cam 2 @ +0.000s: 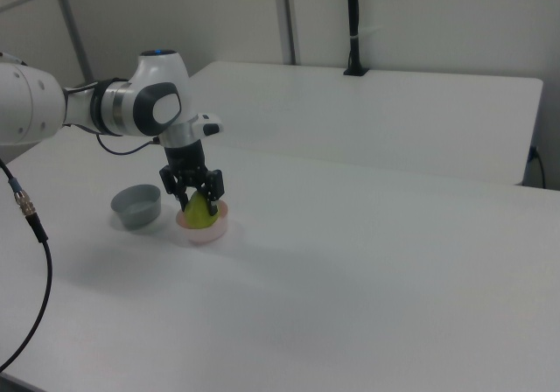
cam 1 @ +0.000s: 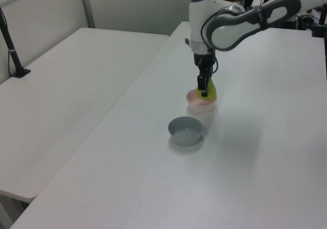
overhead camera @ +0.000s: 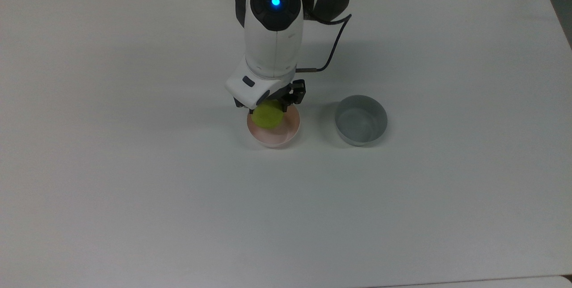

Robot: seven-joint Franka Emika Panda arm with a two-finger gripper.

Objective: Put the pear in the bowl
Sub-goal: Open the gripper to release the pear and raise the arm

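A: Top view first. End effector (overhead camera: 268, 105) clamped on the pear (overhead camera: 267, 115), hanging over the pale pink bowl (overhead camera: 273, 138), toward its rim on the table's far-edge side. Grey bowl (overhead camera: 361, 120) just beside, on the top view's right. Both bowls near the middle of the white table (overhead camera: 134, 189), well apart from every edge.

B: Left view? Pear (cam 1: 209, 90) low in the pink bowl (cam 1: 201, 106), end effector (cam 1: 204, 88) gripping it from above. Touching the bowl's bottom or not: cannot tell. Grey bowl (cam 1: 185, 131) nearer the table's front edge.

A: Right view. Fingers either side of the pear (cam 2: 200, 211), wide end down inside the pink bowl (cam 2: 204, 227); grey bowl (cam 2: 136, 206) on the right view's left.

B: Handling, as a judgement?

A: Probably light and stiff, with smooth, rounded skin, so liable to slip or roll. Best held across the broad body, not by the stem. Likely safe to release from low over the bowl.
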